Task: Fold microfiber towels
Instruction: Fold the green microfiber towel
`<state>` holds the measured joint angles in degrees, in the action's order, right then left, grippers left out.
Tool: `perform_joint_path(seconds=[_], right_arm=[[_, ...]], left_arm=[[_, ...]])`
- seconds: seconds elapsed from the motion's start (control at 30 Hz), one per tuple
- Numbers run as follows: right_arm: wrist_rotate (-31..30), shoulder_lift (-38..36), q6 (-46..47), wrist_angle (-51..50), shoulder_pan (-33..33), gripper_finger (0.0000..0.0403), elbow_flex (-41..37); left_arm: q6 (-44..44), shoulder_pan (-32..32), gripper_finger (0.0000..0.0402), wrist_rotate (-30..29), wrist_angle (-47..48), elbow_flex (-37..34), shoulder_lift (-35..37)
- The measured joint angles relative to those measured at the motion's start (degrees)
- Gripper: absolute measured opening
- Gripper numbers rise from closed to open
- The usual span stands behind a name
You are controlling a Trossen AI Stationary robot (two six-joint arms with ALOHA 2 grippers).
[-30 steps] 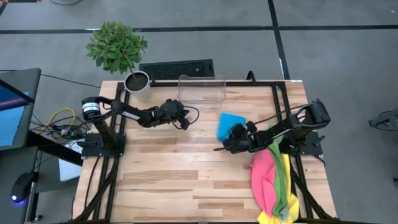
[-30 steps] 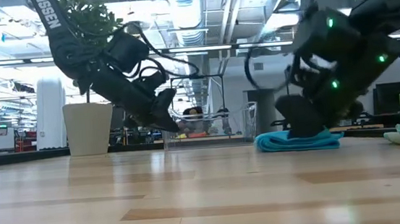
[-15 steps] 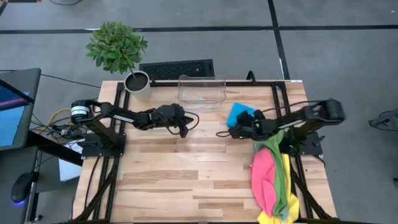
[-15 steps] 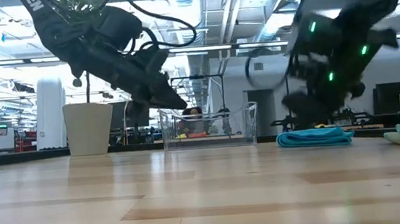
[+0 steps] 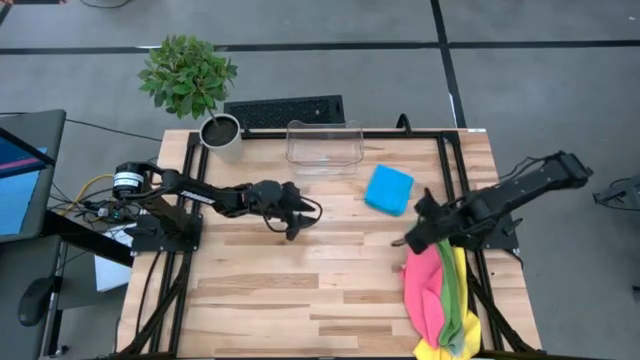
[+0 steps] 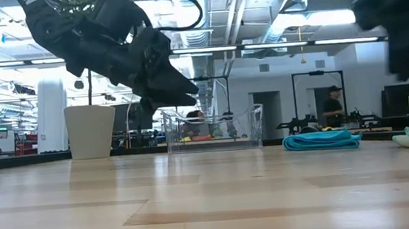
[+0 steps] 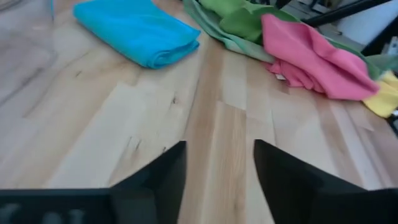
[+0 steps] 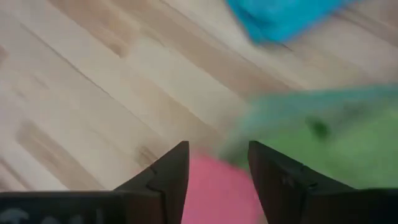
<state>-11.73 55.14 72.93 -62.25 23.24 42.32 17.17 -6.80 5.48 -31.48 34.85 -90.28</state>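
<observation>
No legible brand or label is made out on the arms or cloths. The left gripper [image 5: 292,232] is seen parted over the bare counter [image 5: 260,290] near its middle, with nothing held. The folded blue towel [image 5: 388,189] lies flat just beside the clear bin [image 5: 323,147]. The right gripper [image 5: 399,243] is spread apart and empty (its tips above the pink towel [image 5: 428,290]), at the edge of the heaped towels [image 5: 448,300].

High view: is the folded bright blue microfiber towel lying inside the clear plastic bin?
No: the folded bright blue microfiber towel lies on the wooden table, beside the clear plastic bin, not in it.
</observation>
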Motion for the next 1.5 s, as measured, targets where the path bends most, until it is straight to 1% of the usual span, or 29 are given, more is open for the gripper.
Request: perform_joint_path(seconds=[0.07,0.13,0.23,0.37,0.5,0.6,0.73,0.83,0.93,1.0,1.23,1.27,1.33,1.37,1.4,1.5], right_arm=[[-0.17,0.47,3.67,-7.4,2.86,0.0191,2.76],[-0.17,1.58,5.91,-10.44,5.44,0.019,4.18],[-0.11,3.35,6.54,-10.03,8.71,0.0192,4.28],[-0.03,7.7,6.56,-11.21,11.34,0.0205,4.33],[-0.03,12.37,6.08,-12.81,12.76,0.0227,4.33],[-0.17,15.25,5.18,-13.27,12.61,0.024,4.33],[-0.29,17.61,3.76,-14.82,11.78,0.0243,4.33],[-0.94,18.33,3.42,-15.17,11.53,0.0236,4.33],[-3.13,18.36,3.48,-15.94,11.5,0.0218,4.33],[-3.47,18.38,3.18,-15.89,11.49,0.0197,4.33],[-3.79,18.36,2.14,-15.51,12.01,0.0097,4.29],[-4.22,18.36,2.04,-15.55,12.01,0.008,4.29],[-4.92,18.31,1.77,-15.55,12.01,0.0033,4.29],[-4.94,18.07,1.18,-15.55,11.98,0.0019,4.27],[-4.98,17.71,0.72,-15.55,11.98,0.0015,4.27],[-5.53,16.83,1.2,-15.62,11.98,0.0032,4.96]], left_arm=[[-0.11,0.46,0.0211,-2.02,-0.13,0.0,0.0],[-0.01,0.46,0.0226,-2.84,-0.13,0.0,0.0],[0.04,0.48,0.0238,-2.89,0.07,0.0,0.0],[0.07,0.48,0.024,-2.87,0.17,0.0,0.0],[0.07,0.48,0.0241,-2.89,0.11,0.0,0.0],[0.09,0.48,0.024,-2.91,0.12,0.0,0.0],[0.59,0.48,0.024,-3.02,0.1,0.0,0.0],[0.66,0.48,0.0241,-3.02,0.15,0.0,-0.02],[0.68,0.48,0.0241,-3.04,0.24,0.0,-0.02],[0.66,0.48,0.0241,-3.1,0.28,0.0,-0.02],[0.66,0.59,0.0241,-2.97,1.09,0.0,-0.02],[0.66,0.61,0.0241,-2.95,1.11,0.0,-0.04],[0.66,0.75,0.0241,-2.95,1.13,0.0,-0.04],[0.66,0.76,0.0241,-2.95,1.14,0.0,-0.03],[0.66,0.76,0.0241,-2.95,1.15,0.0,-0.04],[0.66,0.76,0.0241,-2.93,1.16,0.0,-0.04]])
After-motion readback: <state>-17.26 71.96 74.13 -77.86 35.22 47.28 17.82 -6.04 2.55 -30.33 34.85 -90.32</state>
